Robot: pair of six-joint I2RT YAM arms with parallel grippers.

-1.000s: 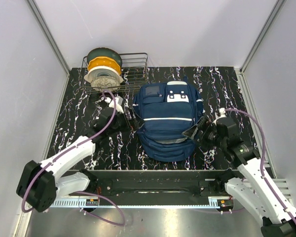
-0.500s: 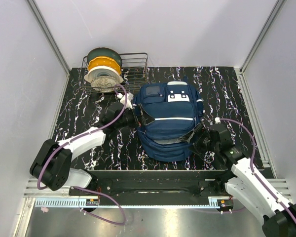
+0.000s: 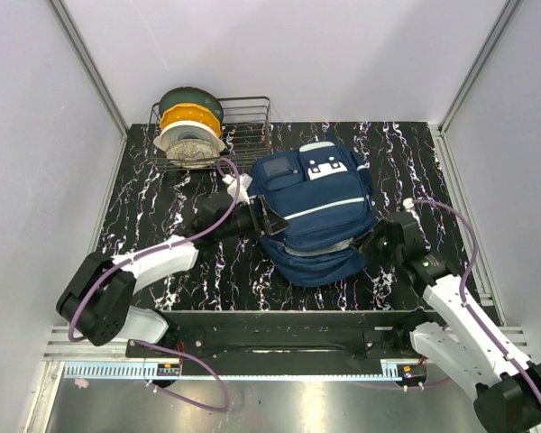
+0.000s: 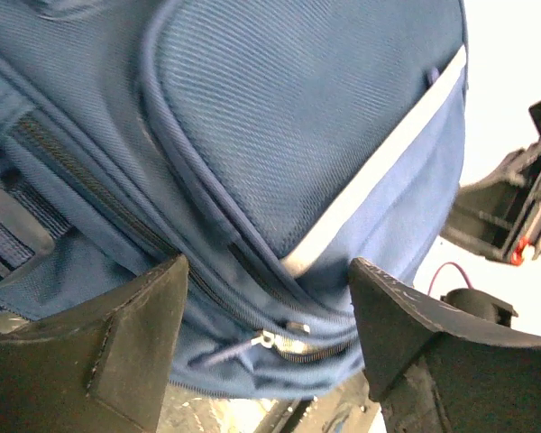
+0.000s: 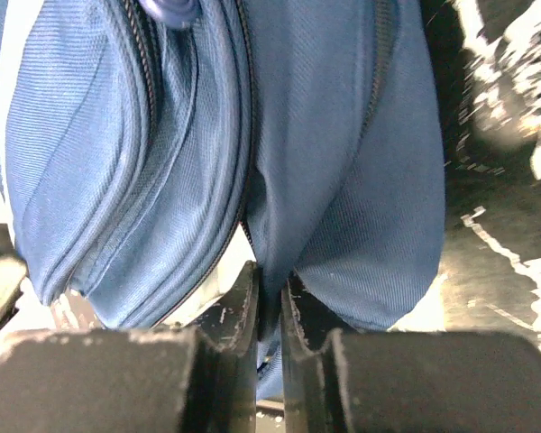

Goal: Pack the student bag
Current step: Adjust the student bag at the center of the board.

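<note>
Was walled by plain pale grey-white panels (image 3: 298, 54) with silver metal corner rails (image 3: 89, 68); floored by a black, white-veined marble-patterned tabletop (image 3: 131, 198).

student bag (image 3: 317, 212) is seen front-up in the middle of the black marbled table (image 3: 135, 198). It lies skewed, with the white stripe rising toward the right. The white patch and grey pocket panel are at the far end.

left gripper (image 3: 257, 219) is placed against the bag's left edge, at about stripe level. right gripper (image 3: 368, 244) is pressed to the bag's near-right corner. Finger spacing can't be resolved for either from above.

wire basket (image 3: 252, 117) is set at the rear-left, just beside the bag's far-left corner. Four dishes (image 3: 189, 140) are stood on edge in its left half: green at the back, yellow in the middle, white in front. The right half is seen bare.
</note>
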